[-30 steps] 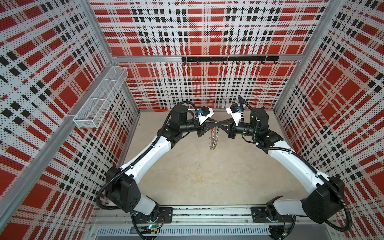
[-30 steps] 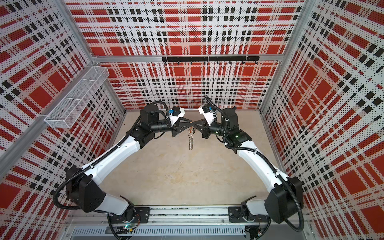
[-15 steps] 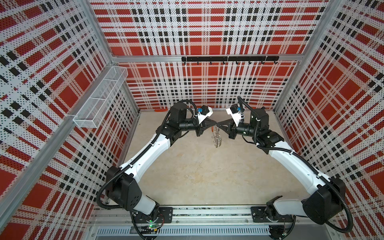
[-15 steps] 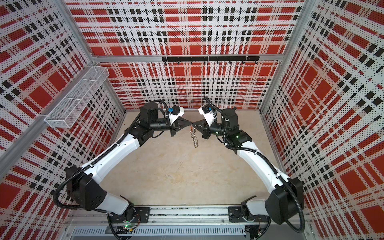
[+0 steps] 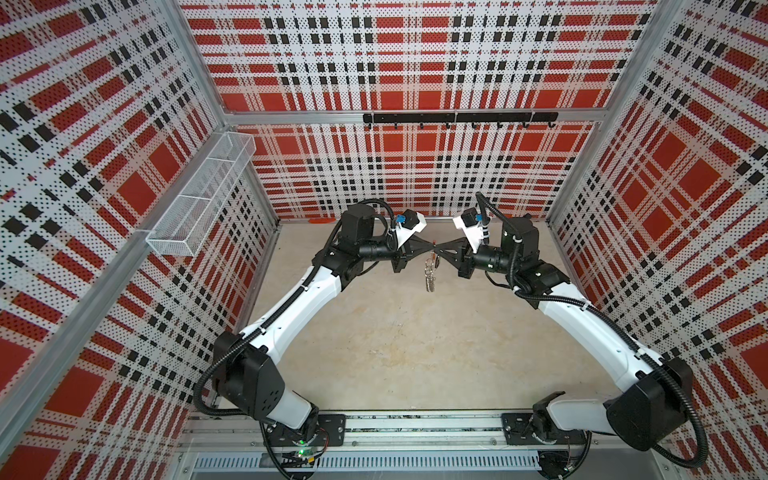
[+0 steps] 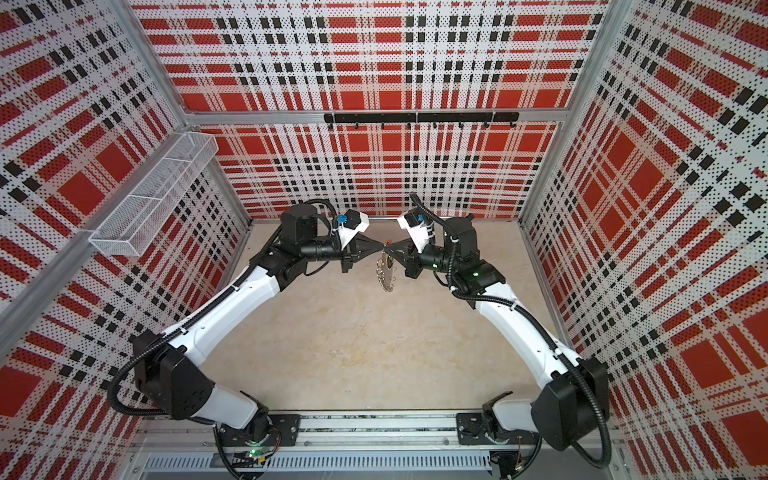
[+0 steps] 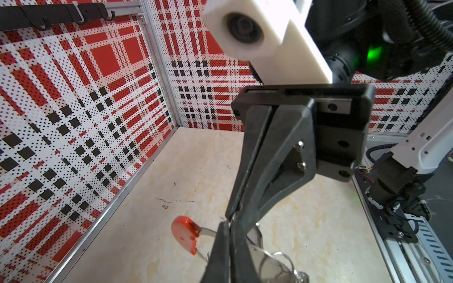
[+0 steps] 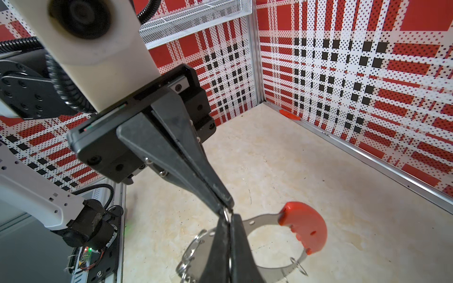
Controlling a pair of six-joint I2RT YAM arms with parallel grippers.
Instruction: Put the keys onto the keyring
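Both top views show us the keyring (image 5: 429,275) hanging in mid-air above the table (image 5: 395,340), its grey band clamped in the closed right gripper (image 5: 439,252) so that, we judge, the left gripper (image 5: 427,252), pinched fully shut tip to tip against it, can work a split ring (image 8: 226,212), while the keys we cannot make out anywhere.

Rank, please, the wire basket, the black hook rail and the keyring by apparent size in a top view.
1. wire basket: covers the most area, though the rail runs longer.
2. black hook rail.
3. keyring, by far the smallest.
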